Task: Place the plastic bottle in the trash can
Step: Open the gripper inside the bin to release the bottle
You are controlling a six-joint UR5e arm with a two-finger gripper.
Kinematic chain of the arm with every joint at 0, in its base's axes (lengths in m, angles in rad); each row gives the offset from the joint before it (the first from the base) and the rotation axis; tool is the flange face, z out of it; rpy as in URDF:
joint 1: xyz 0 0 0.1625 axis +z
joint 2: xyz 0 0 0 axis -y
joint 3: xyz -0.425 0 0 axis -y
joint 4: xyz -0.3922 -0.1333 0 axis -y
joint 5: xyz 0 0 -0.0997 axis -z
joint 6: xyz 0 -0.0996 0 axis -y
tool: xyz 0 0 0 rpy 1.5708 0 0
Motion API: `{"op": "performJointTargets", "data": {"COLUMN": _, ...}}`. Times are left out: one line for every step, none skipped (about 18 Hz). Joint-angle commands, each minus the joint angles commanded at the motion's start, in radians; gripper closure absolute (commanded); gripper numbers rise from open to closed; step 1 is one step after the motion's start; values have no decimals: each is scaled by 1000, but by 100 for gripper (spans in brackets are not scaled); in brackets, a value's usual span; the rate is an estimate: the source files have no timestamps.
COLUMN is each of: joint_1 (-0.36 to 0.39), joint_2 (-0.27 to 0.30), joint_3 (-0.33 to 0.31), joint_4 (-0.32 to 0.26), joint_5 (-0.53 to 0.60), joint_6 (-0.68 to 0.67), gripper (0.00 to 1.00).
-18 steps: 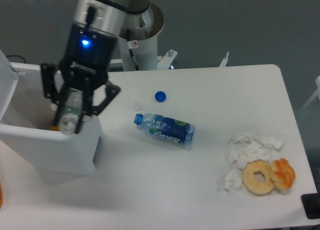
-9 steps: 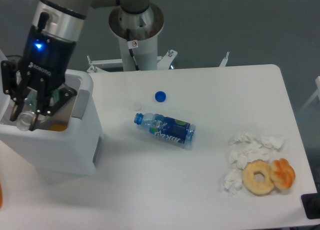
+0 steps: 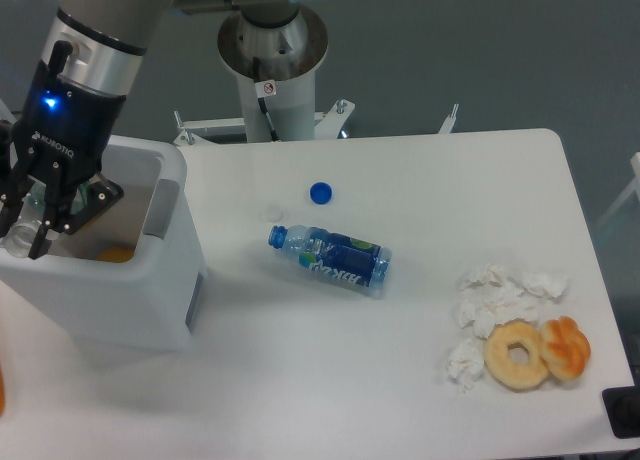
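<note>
White table (image 3: pixel 420 380) carries the trash can (image 3: pixel 110 290) at its left edge. Tool (image 3: pixel 35 215) grips the plastic bottle (image 3: pixel 24 232) above the can's open top. Transport looks done; release remains.

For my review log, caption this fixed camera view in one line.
Gripper holds the plastic bottle over the open trash can.

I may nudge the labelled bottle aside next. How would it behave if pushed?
The labelled bottle lies on its side on the smooth table, so it would probably roll. It looks capped, with another blue cap nearby, and seems empty, so likely light and easily deflected.
</note>
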Motion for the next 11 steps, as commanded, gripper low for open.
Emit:
{"op": "performJointTargets", "data": {"joint_1": -2, "joint_2": 0, "joint_3": -5, "joint_4": 0, "joint_5": -2, "joint_6": 0, "gripper": 63}}
{"op": "performJointTargets", "data": {"joint_1": -3, "joint_2": 0, "joint_3": -3, "joint_4": 2, "joint_5": -6, "joint_6": 0, "gripper": 63}}
{"op": "performJointTargets", "data": {"joint_1": -5, "joint_2": -2, "joint_3": -3, "joint_4": 2, "joint_5": -21, "joint_6": 0, "gripper": 63}}
{"op": "performJointTargets", "data": {"joint_1": -5, "joint_2": -2, "joint_3": -3, "joint_4": 2, "joint_5": -34, "joint_6": 0, "gripper": 63}}
{"op": "performJointTargets", "data": {"joint_1": -5, "joint_2": -2, "joint_3": -3, "joint_4": 2, "joint_5": -40, "joint_6": 2, "gripper": 63}}
{"op": "performJointTargets", "data": {"joint_1": -5, "joint_2": -3, "joint_3": -3, "joint_4": 3, "joint_5": -41, "joint_6": 2, "gripper": 63}}
{"op": "performJointTargets", "data": {"joint_1": -5, "joint_2": -5, "joint_3": -2, "joint_4": 6, "joint_5": -43, "joint_6": 3, "gripper": 63}}
{"op": "performJointTargets", "data": {"joint_1": -5, "joint_2": -8, "joint_3": -2, "joint_4": 8, "joint_5": -43, "joint_6": 6, "gripper": 63}}
{"op": "performJointTargets", "data": {"joint_1": -5, "joint_2": -11, "joint_3": -2, "joint_4": 9, "joint_5": -44, "joint_6": 18, "gripper": 63}}
{"op": "performJointTargets", "data": {"joint_1": -6, "joint_2": -15, "joint_3": 0, "joint_4": 11, "joint_5": -48, "joint_6": 38, "gripper": 63}}
{"op": "performJointTargets", "data": {"joint_1": -5, "joint_2": -21, "joint_3": -2, "joint_4": 17, "joint_5": -66, "joint_6": 54, "gripper": 63}}
